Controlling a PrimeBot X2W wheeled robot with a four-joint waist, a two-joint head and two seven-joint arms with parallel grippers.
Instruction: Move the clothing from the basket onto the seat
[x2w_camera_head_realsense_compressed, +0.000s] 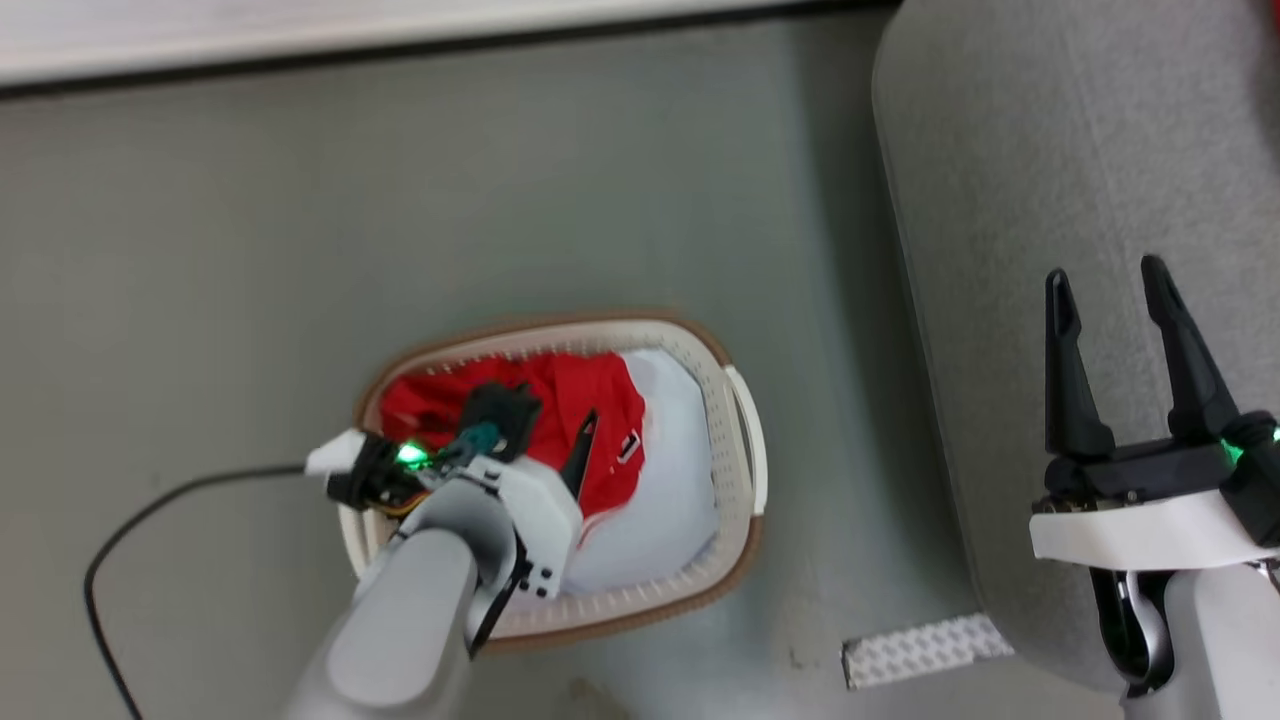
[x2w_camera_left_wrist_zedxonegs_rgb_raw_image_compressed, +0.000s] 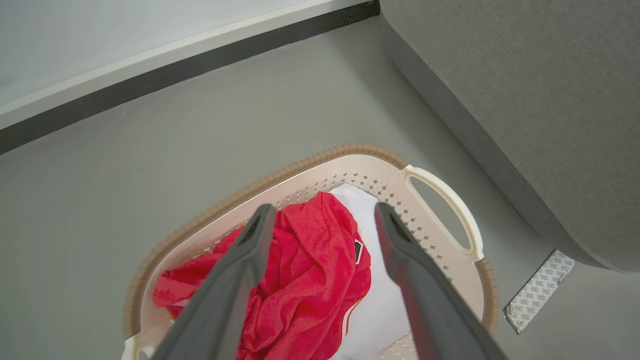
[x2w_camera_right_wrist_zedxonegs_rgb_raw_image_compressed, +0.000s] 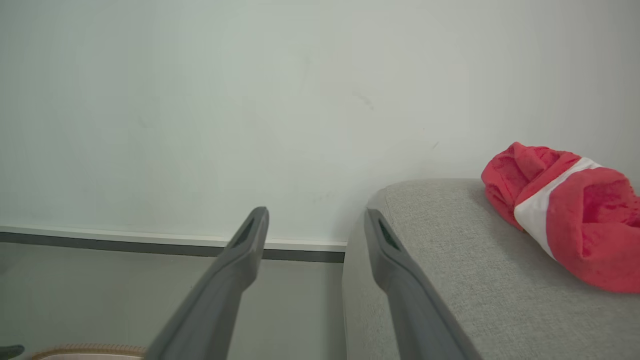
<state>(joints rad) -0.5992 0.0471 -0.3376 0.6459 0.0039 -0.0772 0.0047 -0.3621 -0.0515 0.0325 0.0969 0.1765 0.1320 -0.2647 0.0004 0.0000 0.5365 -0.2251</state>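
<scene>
Garment in basket: one crumpled red garment (x2w_camera_left_wrist_zedxonegs_rgb_raw_image_compressed: 310, 280) lies in the left half of the basket (x2w_camera_head_realsense_compressed: 716, 420), on top of a flat white sheet (x2w_camera_head_realsense_compressed: 670, 500).
Garment on seat: a second red garment with a white band (x2w_camera_right_wrist_zedxonegs_rgb_raw_image_compressed: 560, 210) lies bunched on the seat (x2w_camera_right_wrist_zedxonegs_rgb_raw_image_compressed: 450, 260).
Basket: stands on the grey floor (x2w_camera_head_realsense_compressed: 250, 250), left of the seat and apart from it.
Left gripper (x2w_camera_left_wrist_zedxonegs_rgb_raw_image_compressed: 324, 210): over the basket, fingers spread to full width either side of the garment's raised fold. It holds nothing, and contact with the cloth cannot be confirmed.
Right gripper (x2w_camera_head_realsense_compressed: 1106, 275): above the seat's near edge, fingers wide apart, empty.
Step in hand (judged): grasp the garment in the basket.
Procedure: lower onto the highest fold. Close on red fabric only and leave the sheet behind. Keep both fingers off the perforated wall. Raise until the trailing cloth clears the rim, then carry right to the seat.
Risk: a shallow pinch may slip.
</scene>
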